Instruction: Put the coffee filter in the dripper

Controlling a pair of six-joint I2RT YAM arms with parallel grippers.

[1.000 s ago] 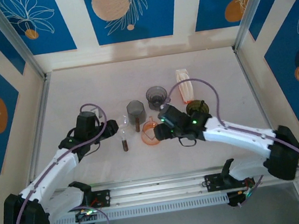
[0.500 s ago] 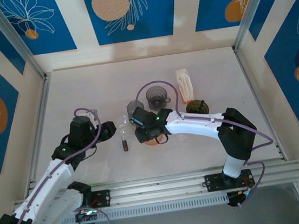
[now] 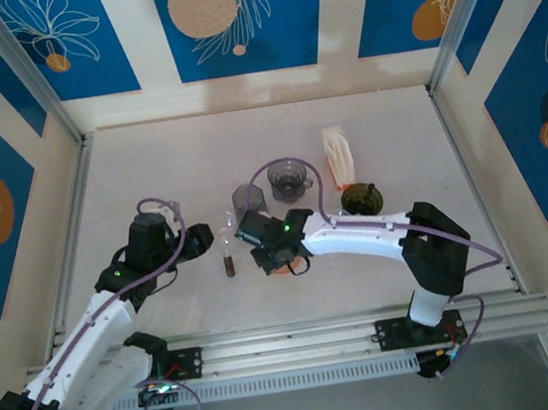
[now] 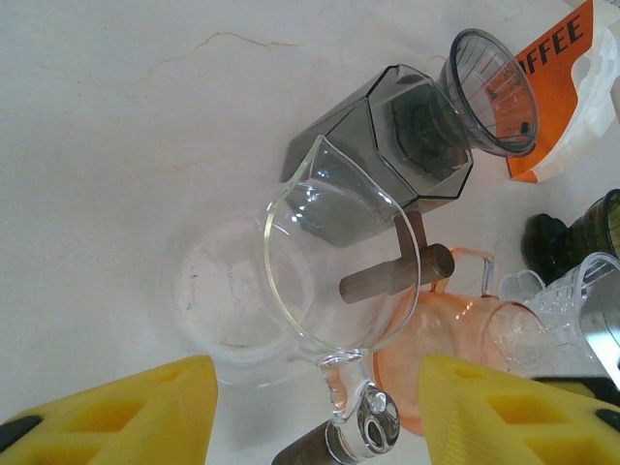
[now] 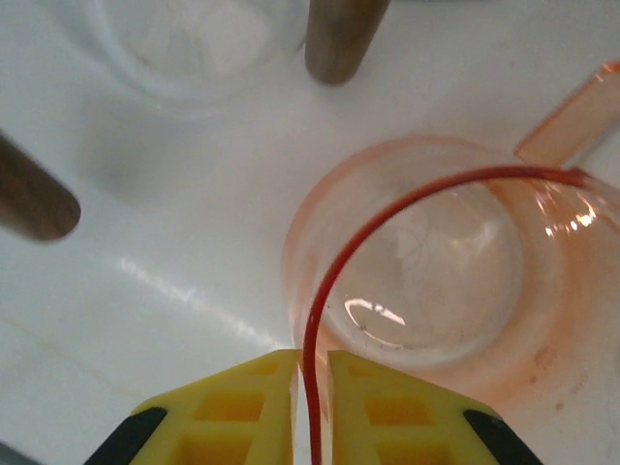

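The dripper (image 5: pixel 426 271) is a clear orange cone with a handle, sitting on the white table just right of the glass carafe (image 3: pixel 227 233). My right gripper (image 5: pixel 312 363) is shut on its near rim, one yellow finger inside and one outside. From above, that gripper (image 3: pixel 272 250) covers most of the dripper (image 3: pixel 281 261). The coffee filter pack (image 3: pixel 340 154), white with an orange label, lies at the back right, apart from both grippers. My left gripper (image 4: pixel 315 373) stands open, its fingers either side of the carafe's (image 4: pixel 339 262) wood-and-metal handle without touching it.
A grey grinder (image 3: pixel 247 197) and a clear grey cup (image 3: pixel 288 177) stand close behind the carafe and dripper. A dark green piece (image 3: pixel 360 196) sits just behind the right arm. A clear ribbed cup (image 4: pixel 572 300) stands by the dripper. Walls enclose the table.
My right arm swung left over the dripper and its jaws closed on the rim. The left arm shifted slightly a second ago and has held still since.
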